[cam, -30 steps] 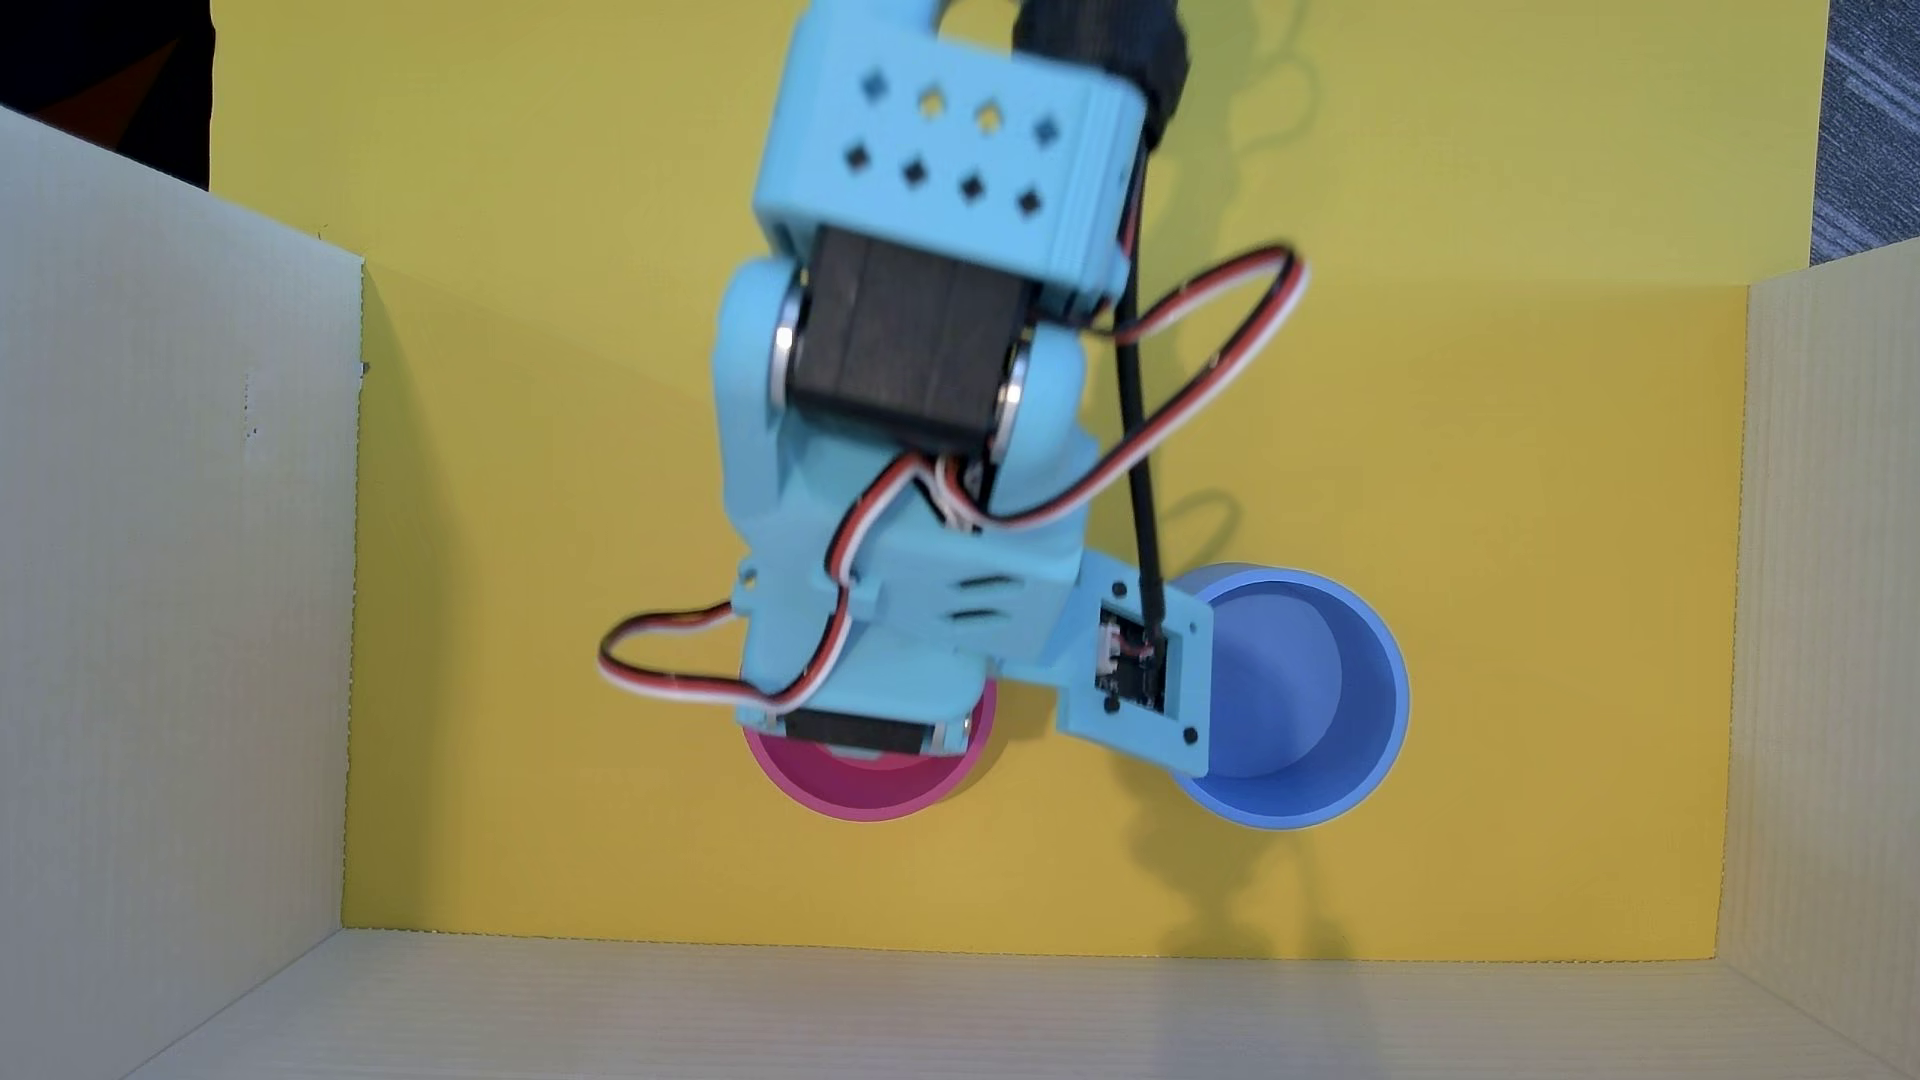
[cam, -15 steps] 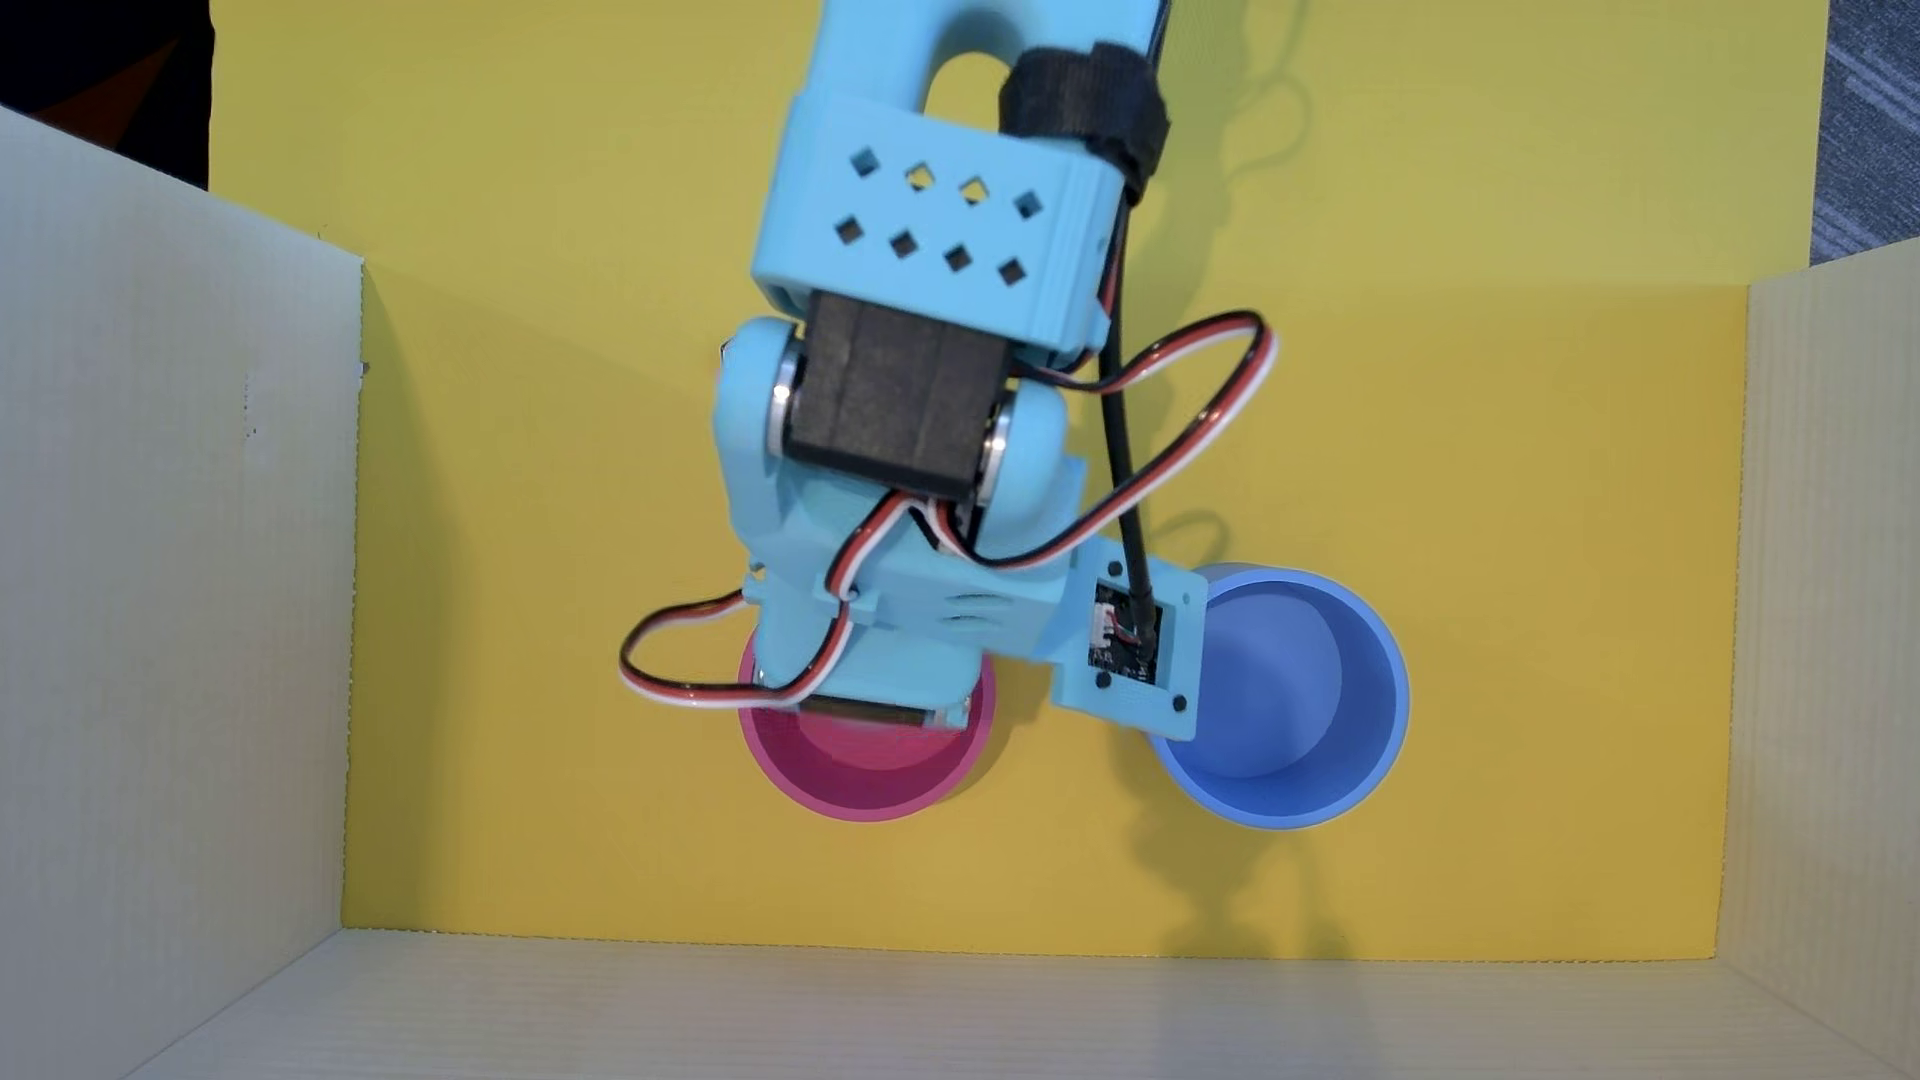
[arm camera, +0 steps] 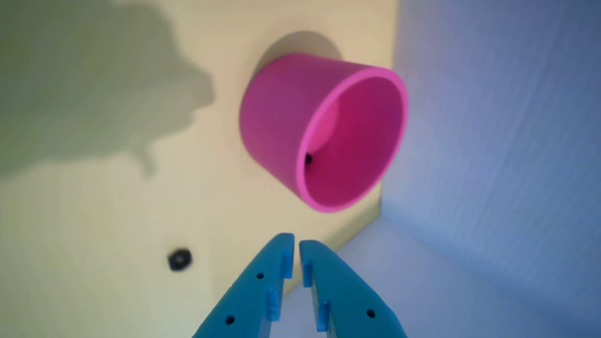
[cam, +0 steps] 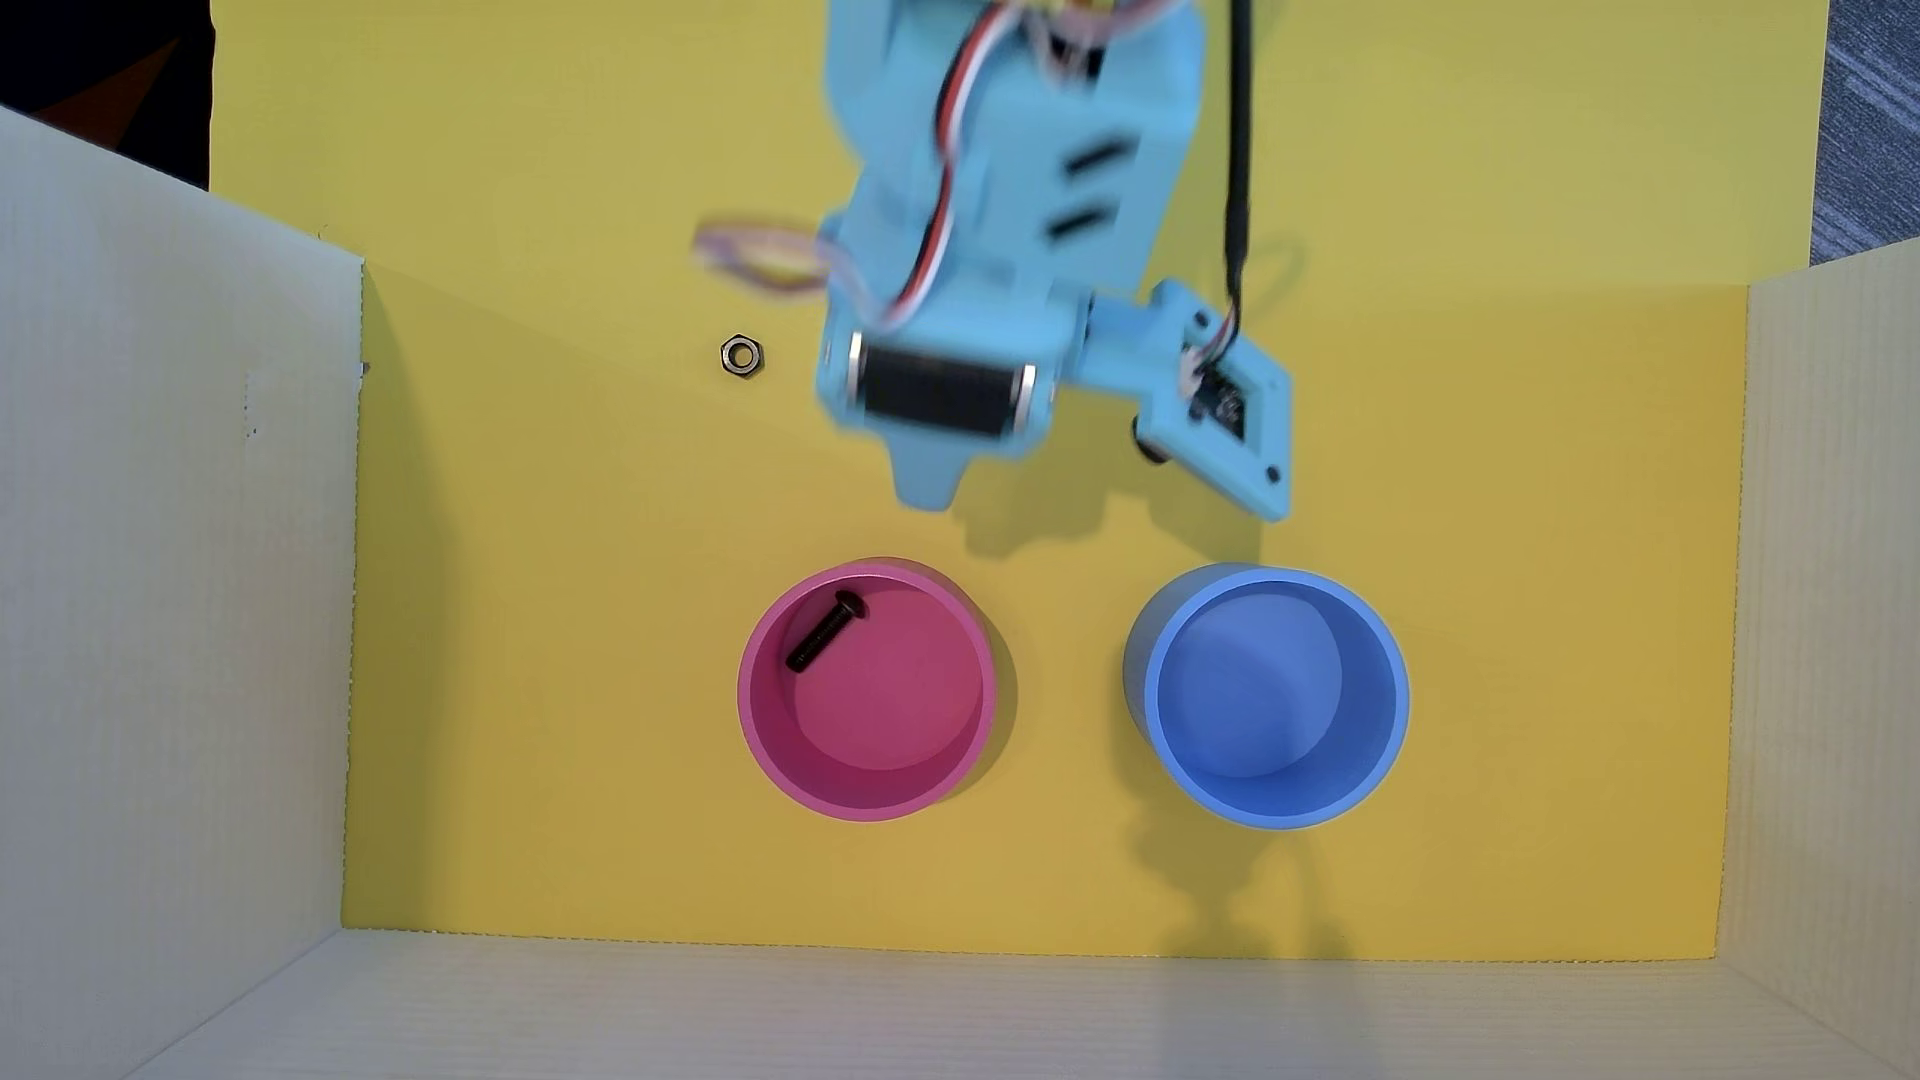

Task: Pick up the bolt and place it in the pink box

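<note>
Arm (cam: 997,260) withdrawn; bolt (cam: 826,630) hugs pink box (cam: 758,717) wall.

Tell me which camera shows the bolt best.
The overhead view. There the bolt lies in full, head and shaft, on the floor of the pink box, near its upper-left wall. In the wrist view only a small dark spot of it peeks over the near rim, so its shape cannot be read.

A yellow floor sheet (cam: 540,623) lies between pale corrugated cardboard walls (cam: 166,582), with grey carpet (cam: 1870,104) beyond.
</note>
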